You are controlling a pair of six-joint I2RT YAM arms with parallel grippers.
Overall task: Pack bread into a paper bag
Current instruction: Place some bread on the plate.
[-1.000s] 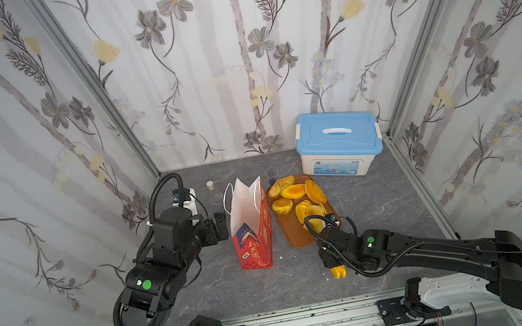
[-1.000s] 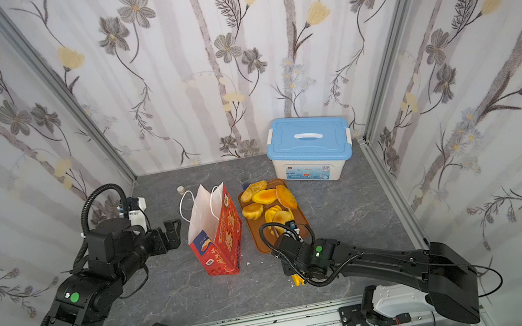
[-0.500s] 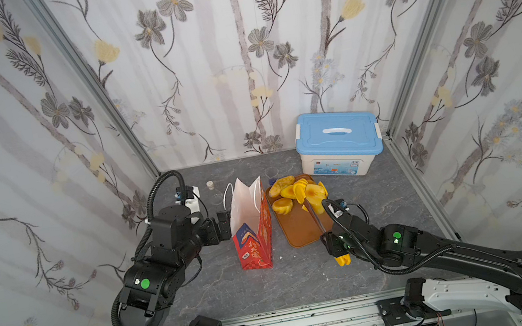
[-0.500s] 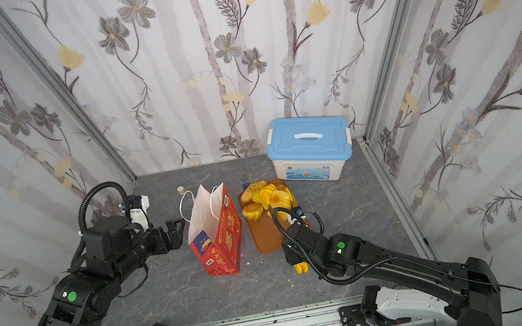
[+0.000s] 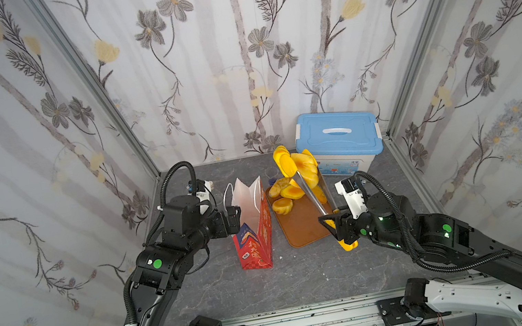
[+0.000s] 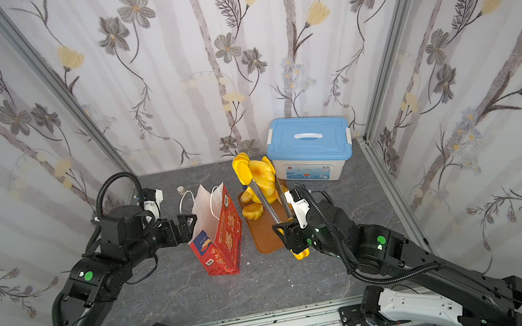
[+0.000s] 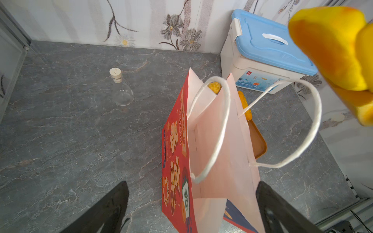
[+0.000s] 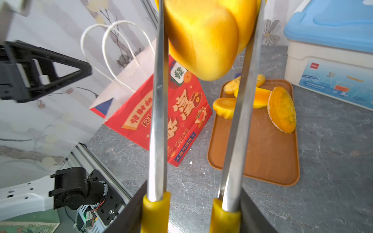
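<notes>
The red paper bag (image 5: 253, 234) (image 6: 222, 236) stands open, white inside (image 7: 214, 145), left of the tray. My left gripper (image 5: 234, 218) (image 7: 191, 193) is open, with both fingers up at the left of the bag's mouth. My right gripper (image 5: 337, 222) (image 8: 191, 201) is shut on the yellow handles of the metal tongs (image 5: 312, 194) (image 8: 159, 121). The tongs pinch a yellow-orange bread loaf (image 5: 299, 164) (image 6: 260, 175) (image 8: 201, 40) in the air above the tray's far end, right of the bag mouth. More bread (image 5: 283, 205) (image 8: 281, 109) lies on the tray.
The flat brown tray (image 5: 300, 229) (image 8: 262, 157) lies between the bag and my right arm. A blue-lidded white box (image 5: 338, 135) stands at the back right. A small glass flask (image 7: 122, 90) stands behind the bag on the left. Walls close three sides.
My right arm has lifted the tongs with the loaf up off the tray and swung them upright. The left arm has barely moved.
</notes>
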